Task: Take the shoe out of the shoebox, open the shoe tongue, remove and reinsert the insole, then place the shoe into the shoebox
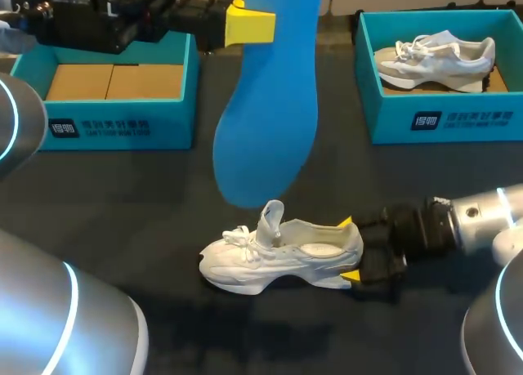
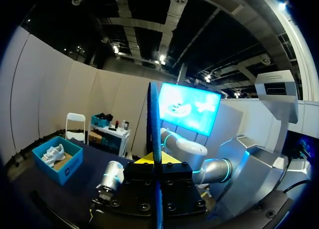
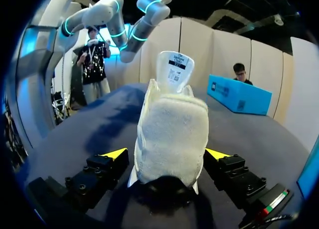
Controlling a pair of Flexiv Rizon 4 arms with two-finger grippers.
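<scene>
White and standing on its sole, the shoe sits on the dark table outside both boxes, with its toe toward my left side and its heel toward my right arm. Its tongue is pulled upright, and the opening behind it shows a pale lining. The right gripper comes in low from the right and is open around the heel, one yellow tip at each side. From the right wrist the padded heel fills the space between the fingers, and the tongue rises ahead of it. The blue insole hangs above the shoe, clear of it and nearly vertical, with its rounded end pointing down. The left gripper pinches its upper part, and from the left wrist it appears edge-on as a thin blue strip between the fingers. A teal shoebox with a cardboard liner stands at the far left of the table. A second teal shoebox at the far right holds another pale shoe.
</scene>
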